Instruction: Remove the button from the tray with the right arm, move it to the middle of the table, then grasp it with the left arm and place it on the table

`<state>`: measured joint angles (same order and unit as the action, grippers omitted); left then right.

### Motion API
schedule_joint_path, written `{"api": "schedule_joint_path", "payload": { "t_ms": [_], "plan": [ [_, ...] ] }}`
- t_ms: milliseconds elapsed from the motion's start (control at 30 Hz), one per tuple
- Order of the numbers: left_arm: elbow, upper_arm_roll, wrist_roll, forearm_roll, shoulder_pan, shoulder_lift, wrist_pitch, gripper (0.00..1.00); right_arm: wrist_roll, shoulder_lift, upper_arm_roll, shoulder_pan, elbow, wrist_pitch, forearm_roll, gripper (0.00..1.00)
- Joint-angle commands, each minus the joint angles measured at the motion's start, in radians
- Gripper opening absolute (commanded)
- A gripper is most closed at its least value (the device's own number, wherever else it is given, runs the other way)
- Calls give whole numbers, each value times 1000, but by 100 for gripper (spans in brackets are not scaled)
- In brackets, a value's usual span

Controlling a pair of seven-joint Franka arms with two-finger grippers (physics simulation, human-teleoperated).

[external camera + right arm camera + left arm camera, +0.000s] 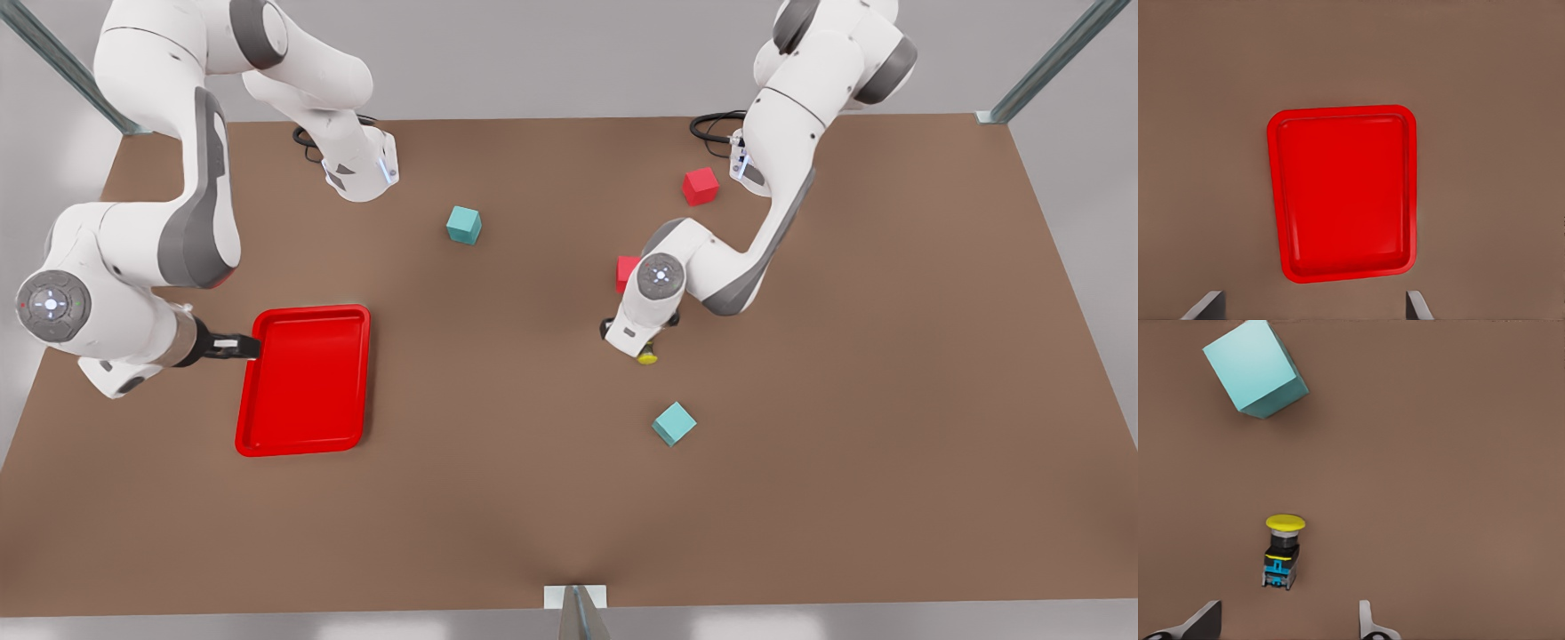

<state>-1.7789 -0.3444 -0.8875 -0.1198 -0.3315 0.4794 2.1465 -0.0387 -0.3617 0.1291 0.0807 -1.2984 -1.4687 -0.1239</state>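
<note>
Left end effector: fingers spread wide, pinching nothing, both tips visible in the left wrist view with bare bench between them. The button lies just ahead of the tips, roughly centred between them, on its side by the look of it: yellow cap pointing away, grey base toward the tool. It is apart from both fingers. In the front view the same end effector sits low over mid-bench, yellow cap peeking out at its tip.

Step in hand, as judged: either a grasp not yet closed or a release just made; cannot tell which. If grasping, keep the button centred in the gap, close on the boxy base, not the round cap, which would likely slip.

Further out: teal cube beyond the button, well apart; keep clear of it. A red cube sits behind the arm.

Right end effector: fingers spread, holding nothing, waiting above and beside the red tray, whose floor is bare.
</note>
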Motion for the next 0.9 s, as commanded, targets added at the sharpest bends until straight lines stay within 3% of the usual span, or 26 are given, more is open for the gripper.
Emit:
{"api": "schedule_joint_path", "payload": {
  "t_ms": [0,133,267,433,867],
  "plan": [
    [-16,-2,56,-57,14,4,153,100,115,-8,-5,2,8,-42,-20,100],
    [-54,-2,56,-57,19,33,222,100,94,-16,-11,54,4,-203,13,100],
    [-63,-15,39,-57,5,36,225,100,86,-31,-8,45,-9,-194,30,100],
    [-183,-15,45,-95,31,27,323,100,88,-59,-8,51,-7,-203,30,100],
    [-208,-12,13,-95,42,80,316,100,88,-57,-5,50,-9,-193,32,100]
  ]
}}
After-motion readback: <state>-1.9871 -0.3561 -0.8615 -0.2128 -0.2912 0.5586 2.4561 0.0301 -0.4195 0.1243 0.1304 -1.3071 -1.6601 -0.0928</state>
